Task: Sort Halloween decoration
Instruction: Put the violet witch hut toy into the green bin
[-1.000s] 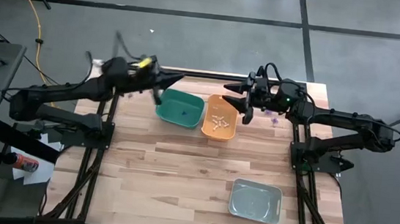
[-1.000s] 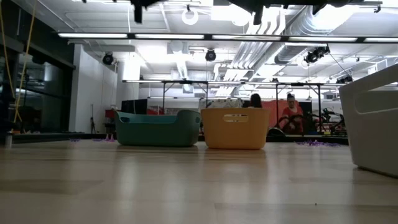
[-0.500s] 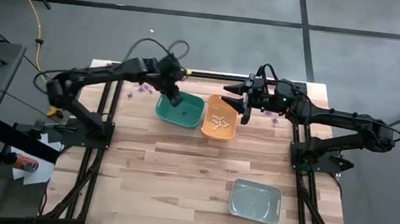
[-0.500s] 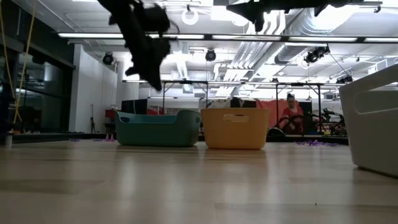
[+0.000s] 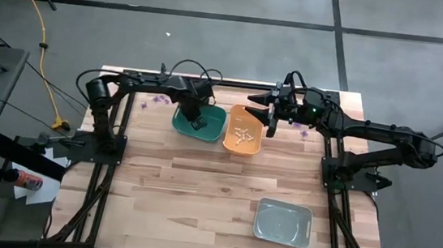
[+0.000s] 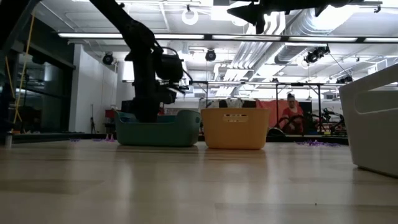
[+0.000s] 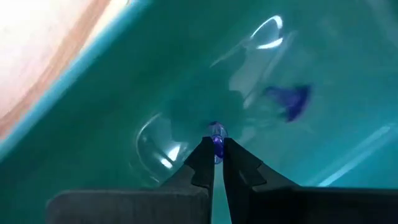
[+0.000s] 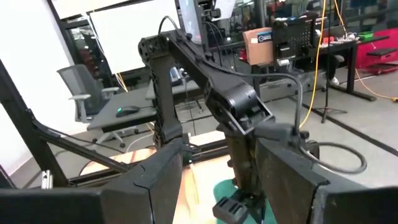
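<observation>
Across the wooden bench (image 5: 198,195), far half: green bin (image 5: 209,129) and orange bin (image 5: 244,131) side by side, grey bin (image 5: 283,223) well apart near the front right.

Left arm reaches down into the green bin. Left gripper (image 7: 215,157) low inside it, jaws pinched on a small purple trinket (image 7: 216,133) at their tips. A second purple trinket (image 7: 288,99) already lies on the bin floor nearby. Cream trinkets (image 5: 243,135) sit in the orange bin. A scatter of purple pieces (image 5: 303,133) remains on the bench just beyond the orange bin, under the right arm; a few more (image 5: 157,98) near the far left corner.

Right gripper (image 5: 270,117) hangs above the far edge of the orange bin, jaws spread, nothing between them.

Step in hand, as I judge it: dropping the purple piece in the green bin. Done well: part the jaws while low so the piece does not bounce out, then lift straight up clear of the wall.

Half a second ago the left gripper was higher, over the bin's far rim; it has since dropped inside. Right arm unchanged.
</observation>
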`<action>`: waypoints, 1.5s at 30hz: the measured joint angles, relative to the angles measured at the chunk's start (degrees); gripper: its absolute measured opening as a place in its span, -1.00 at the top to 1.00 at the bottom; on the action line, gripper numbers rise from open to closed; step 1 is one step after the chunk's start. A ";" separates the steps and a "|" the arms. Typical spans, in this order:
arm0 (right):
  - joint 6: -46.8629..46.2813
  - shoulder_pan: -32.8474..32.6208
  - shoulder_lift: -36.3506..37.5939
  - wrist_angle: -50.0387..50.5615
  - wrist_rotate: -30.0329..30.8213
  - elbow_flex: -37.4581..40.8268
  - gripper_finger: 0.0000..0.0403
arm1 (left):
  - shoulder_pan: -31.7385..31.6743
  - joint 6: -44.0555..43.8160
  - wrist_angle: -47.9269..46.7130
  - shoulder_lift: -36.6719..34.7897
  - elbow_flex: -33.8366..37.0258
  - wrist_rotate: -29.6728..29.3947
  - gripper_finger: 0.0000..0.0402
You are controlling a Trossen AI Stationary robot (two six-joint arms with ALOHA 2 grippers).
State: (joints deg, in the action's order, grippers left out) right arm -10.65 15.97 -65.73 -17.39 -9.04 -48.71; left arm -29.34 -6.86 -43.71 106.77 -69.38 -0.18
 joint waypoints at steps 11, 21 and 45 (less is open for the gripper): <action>0.12 0.00 0.00 1.07 -0.01 0.00 0.01 | -0.28 0.54 0.21 0.69 0.00 -4.34 0.95; 0.15 0.00 0.00 1.05 -0.04 0.00 0.01 | -2.40 -1.83 -1.05 0.69 0.00 -2.29 0.78; 0.60 0.00 0.00 -0.15 -0.09 0.00 0.01 | 3.04 4.42 31.05 -34.20 1.81 10.34 0.50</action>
State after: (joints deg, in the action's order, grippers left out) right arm -10.04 15.97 -65.73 -17.53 -9.13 -48.71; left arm -26.30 -2.44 -12.66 72.58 -67.58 10.17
